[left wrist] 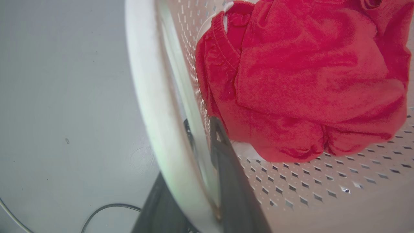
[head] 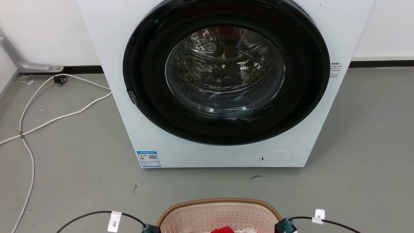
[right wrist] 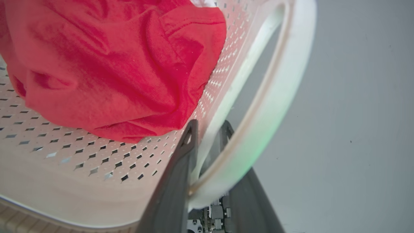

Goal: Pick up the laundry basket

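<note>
The laundry basket is sitting on the grey floor right in front of the robot, just short of the washing machine, with its long axis running from the robot's left to its right. A red cloth is lying bunched inside it.

The left gripper is gripping the basket's left end and the right gripper its right end, so the basket is lying squarely between the two arms, neither one nearer than the other.

In the left wrist view, one dark finger is reaching down inside the perforated wall while the other is running outside it, behind the white left handle. The right wrist view is showing the mirror of that at the white right handle. Both pairs of fingers are standing narrowly apart, pinching the thin side wall at the handle opening.

Whether the basket is resting on the floor or hanging just clear of it cannot be told. The lift is likely calling for both arms to rise evenly, since any tilt along the long axis could let a wall slip from the fingers.
</note>
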